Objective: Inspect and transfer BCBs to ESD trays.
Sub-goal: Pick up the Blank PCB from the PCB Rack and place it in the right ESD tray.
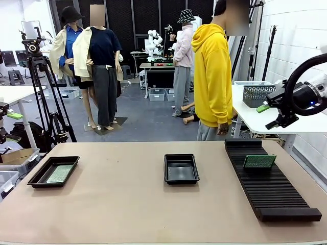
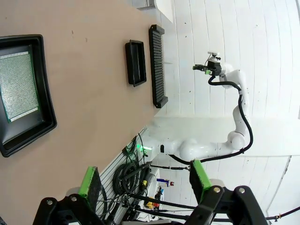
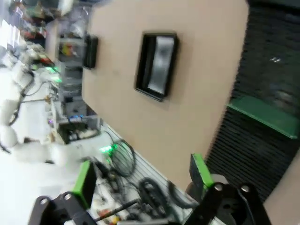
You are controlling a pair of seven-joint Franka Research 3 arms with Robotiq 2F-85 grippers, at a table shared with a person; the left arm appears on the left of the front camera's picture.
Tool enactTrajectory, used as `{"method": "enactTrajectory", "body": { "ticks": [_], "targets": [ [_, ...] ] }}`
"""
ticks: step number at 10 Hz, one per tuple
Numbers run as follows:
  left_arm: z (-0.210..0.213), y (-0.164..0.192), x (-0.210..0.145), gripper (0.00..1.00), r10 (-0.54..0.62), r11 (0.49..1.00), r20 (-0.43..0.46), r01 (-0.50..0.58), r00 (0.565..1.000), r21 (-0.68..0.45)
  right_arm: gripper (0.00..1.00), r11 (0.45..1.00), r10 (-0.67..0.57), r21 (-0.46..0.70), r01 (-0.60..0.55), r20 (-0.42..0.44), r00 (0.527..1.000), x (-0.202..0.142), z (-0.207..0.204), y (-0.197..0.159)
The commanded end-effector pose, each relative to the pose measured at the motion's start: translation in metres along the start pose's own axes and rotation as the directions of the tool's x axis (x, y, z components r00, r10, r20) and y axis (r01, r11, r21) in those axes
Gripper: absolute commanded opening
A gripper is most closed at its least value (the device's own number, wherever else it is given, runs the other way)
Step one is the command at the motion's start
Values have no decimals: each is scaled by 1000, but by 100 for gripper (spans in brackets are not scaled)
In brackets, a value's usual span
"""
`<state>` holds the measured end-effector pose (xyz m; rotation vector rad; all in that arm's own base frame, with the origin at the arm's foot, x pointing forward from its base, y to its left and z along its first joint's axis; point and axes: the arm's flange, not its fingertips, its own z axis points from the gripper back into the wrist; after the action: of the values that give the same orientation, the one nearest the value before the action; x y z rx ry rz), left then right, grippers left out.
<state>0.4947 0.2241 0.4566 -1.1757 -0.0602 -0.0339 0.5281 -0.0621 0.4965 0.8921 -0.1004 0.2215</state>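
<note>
Both grippers are empty, their jaws spread wide. The left gripper [image 2: 145,180] hangs beyond the table's [image 1: 127,204] left end, looking mostly sideways across the table, with the left ESD tray [image 2: 47,103] off to one side of its view. The right gripper [image 1: 266,117] is held high beyond the far right corner, well apart from everything on the table. One BCB [image 1: 259,162] stands on edge, slightly tilted, in the slots of the long black rack [image 1: 276,194] that runs along the right edge, toward its far end. A second BCB [image 1: 59,173] lies flat on the floor of the left tray, near the left edge. The middle ESD tray [image 1: 181,171], close to the table's centre, holds nothing. A person in a yellow hoodie [image 1: 212,76] stands beyond the far edge. The boards look thin, light and stiff, with delicate faces and smooth edges that could slip between the pads. The racked board probably wants a gentle pinch across its thickness at the free upper edge, then a straight lift out of the slot so it neither scrapes nor bends.
</note>
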Motion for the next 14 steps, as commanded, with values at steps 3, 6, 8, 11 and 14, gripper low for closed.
{"method": "enactTrajectory", "body": {
  "ticks": [3, 6, 8, 11, 14],
  "targets": [
    [1, -1, -2, 100, 0, 1000, -8, 0, 1000, 12, 100, 918, 345, -120, -378, -228, 910, 19, -10, 22],
    [1, -1, -2, 100, 0, 1000, -8, 0, 1000, 12, 100, 733, 536, -166, -660, -456, 710, 30, -26, 32],
    [1, -1, -2, 100, 0, 1000, -8, 0, 1000, 12, 100, 613, 532, -214, -760, -599, 598, 41, -33, 32],
    [1, -1, -2, 100, 0, 1000, -8, 0, 1000, 12, 100, 464, 581, -164, -870, -685, 439, 43, -43, 23],
    [1, -1, -2, 100, 0, 1000, -8, 0, 1000, 12, 100, 287, 611, -53, -957, -759, 225, 35, -40, 12]
  ]
}}
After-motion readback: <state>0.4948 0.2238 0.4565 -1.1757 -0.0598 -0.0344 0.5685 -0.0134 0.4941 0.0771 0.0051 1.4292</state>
